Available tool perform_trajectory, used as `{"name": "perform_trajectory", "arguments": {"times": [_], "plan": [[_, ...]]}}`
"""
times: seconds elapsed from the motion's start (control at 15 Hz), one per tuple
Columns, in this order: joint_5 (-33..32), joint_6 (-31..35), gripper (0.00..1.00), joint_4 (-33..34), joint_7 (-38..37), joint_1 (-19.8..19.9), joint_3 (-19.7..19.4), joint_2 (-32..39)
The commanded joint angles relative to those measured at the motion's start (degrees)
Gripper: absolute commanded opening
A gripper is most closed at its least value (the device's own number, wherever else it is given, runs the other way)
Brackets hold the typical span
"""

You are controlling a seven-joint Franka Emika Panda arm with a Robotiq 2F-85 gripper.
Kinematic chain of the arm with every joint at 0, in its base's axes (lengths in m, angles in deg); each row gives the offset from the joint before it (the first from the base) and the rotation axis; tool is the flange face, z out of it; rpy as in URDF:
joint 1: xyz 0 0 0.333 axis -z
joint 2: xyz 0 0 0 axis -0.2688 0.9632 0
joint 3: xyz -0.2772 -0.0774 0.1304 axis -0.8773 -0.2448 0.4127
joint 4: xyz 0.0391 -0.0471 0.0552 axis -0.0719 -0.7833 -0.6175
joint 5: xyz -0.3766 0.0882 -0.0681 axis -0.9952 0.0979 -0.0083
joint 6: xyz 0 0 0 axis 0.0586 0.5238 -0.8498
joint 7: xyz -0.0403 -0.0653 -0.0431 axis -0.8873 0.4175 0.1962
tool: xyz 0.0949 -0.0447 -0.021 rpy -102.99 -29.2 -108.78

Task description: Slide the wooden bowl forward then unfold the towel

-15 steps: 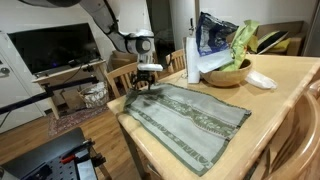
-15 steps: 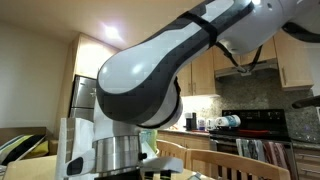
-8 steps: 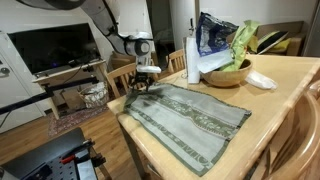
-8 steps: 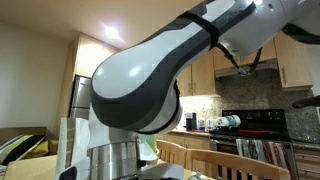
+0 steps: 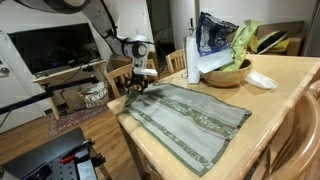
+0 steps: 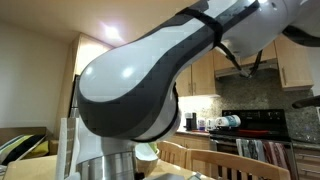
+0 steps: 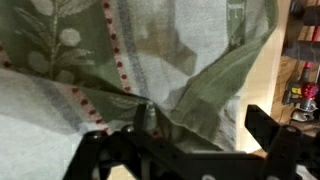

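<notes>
The wooden bowl (image 5: 232, 74) sits at the far side of the counter (image 5: 285, 105), holding a blue bag (image 5: 212, 33), a green packet (image 5: 243, 42) and something white (what, I cannot tell). The towel (image 5: 185, 115) lies spread in front of it. The wrist view shows the claw (image 7: 185, 150), jaws wide apart over a raised towel fold. In an exterior view the arm (image 6: 140, 90) hides the counter.

A small white plastic bag (image 5: 261, 79) is set on the wooden bench (image 5: 285, 100), and a white paper towel roll and a blue bag (image 5: 212, 32) are placed farther back. A dark screen (image 5: 55, 48) is seen beyond the bench. In an exterior view, cabinets (image 6: 298, 62) and a stove (image 6: 262, 120) are shown.
</notes>
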Motion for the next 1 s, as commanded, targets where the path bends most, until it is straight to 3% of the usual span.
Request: {"name": "perform_trajectory", "arguments": {"times": [0.0,0.27,0.33,0.47,0.93], "plan": [[0.25,-2.56,1.0,0.7,1.82,0.05,0.37,-0.15],[-0.16,-2.35,1.0,0.01,2.07,-0.61,0.19,-0.48],[-0.22,-2.18,0.75,-0.09,2.21,-0.76,0.26,-0.46],[-0.38,-2.02,0.66,-0.13,2.2,-1.11,0.18,-0.46],[-0.63,-2.3,0.12,-0.38,2.45,-1.91,0.27,-0.66]]}}
